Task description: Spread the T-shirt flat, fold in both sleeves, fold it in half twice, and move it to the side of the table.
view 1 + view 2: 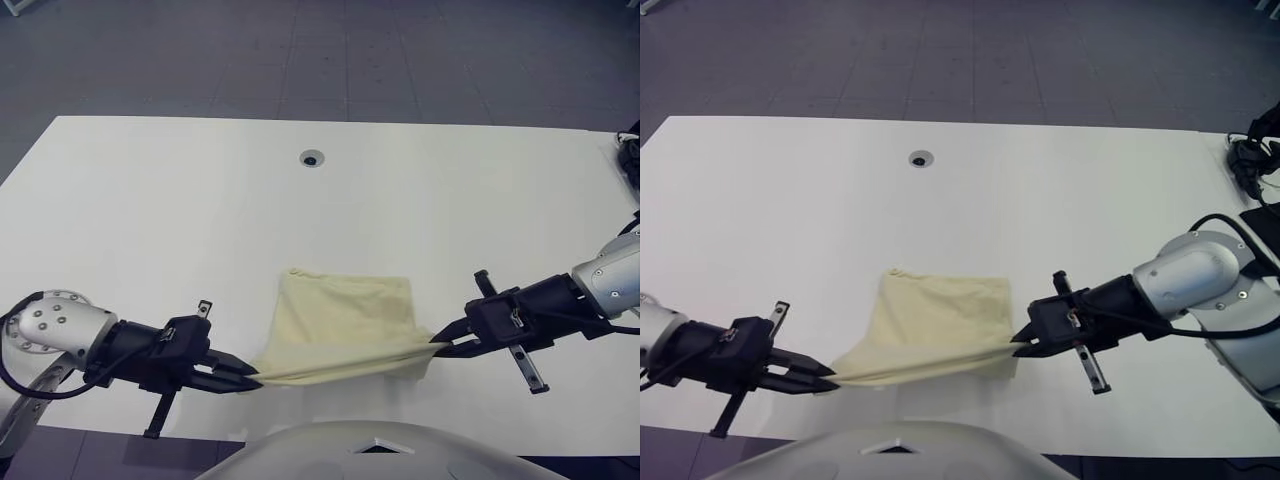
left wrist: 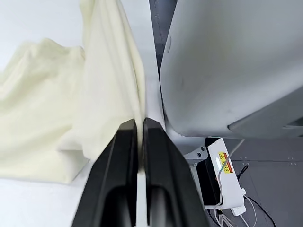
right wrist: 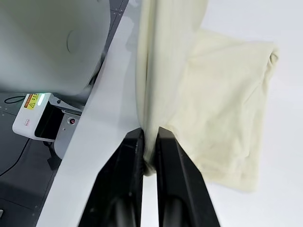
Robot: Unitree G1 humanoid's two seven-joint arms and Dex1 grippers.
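A pale yellow T-shirt (image 1: 345, 315) lies partly folded on the white table (image 1: 200, 220), near the front edge at the middle. Its near edge is lifted and pulled taut between both grippers. My left gripper (image 1: 250, 381) is shut on the shirt's near left corner, as the left wrist view shows with cloth (image 2: 109, 85) pinched between the fingers (image 2: 124, 142). On the other side my right gripper (image 1: 441, 346) is shut on the near right corner; the right wrist view has the cloth (image 3: 222, 99) running out from between its fingers (image 3: 165, 142).
A small round grommet hole (image 1: 312, 158) sits in the table toward the far middle. Black cables (image 1: 1248, 160) lie at the table's far right corner. A white box (image 3: 35, 118) stands on the floor below the front edge.
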